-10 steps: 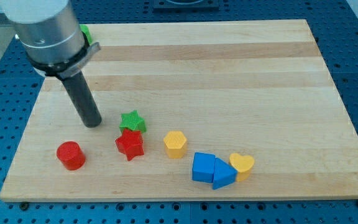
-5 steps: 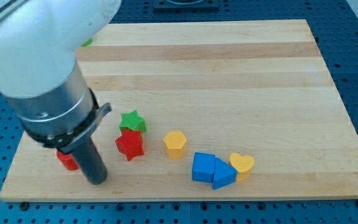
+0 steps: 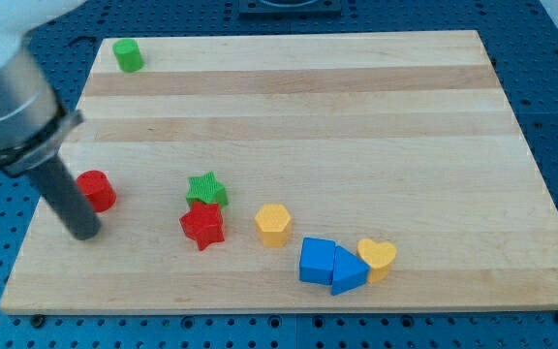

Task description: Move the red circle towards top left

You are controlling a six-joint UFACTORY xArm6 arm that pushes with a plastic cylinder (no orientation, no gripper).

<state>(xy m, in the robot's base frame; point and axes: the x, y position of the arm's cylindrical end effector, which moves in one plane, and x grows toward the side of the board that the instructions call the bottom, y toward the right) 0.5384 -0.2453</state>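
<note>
The red circle [image 3: 98, 190], a short red cylinder, lies on the wooden board [image 3: 308, 116] near the view's left edge, about mid-height. My tip [image 3: 84, 233] rests on the board just below and slightly left of the red circle, with the rod's side against or very close to it. The arm's grey body fills the view's top left corner.
A green cylinder [image 3: 128, 55] stands at the top left corner. A green star [image 3: 206, 188] touches a red star [image 3: 202, 226] below it. A yellow hexagon [image 3: 273, 224] lies right of them. A blue cube [image 3: 317, 260], blue triangle [image 3: 348, 272] and yellow heart [image 3: 378, 257] cluster at bottom right.
The red circle has moved up and slightly left from the board's bottom left. My tip swung down below it, then moved left and up behind it. The arm now uncovers the green cylinder.
</note>
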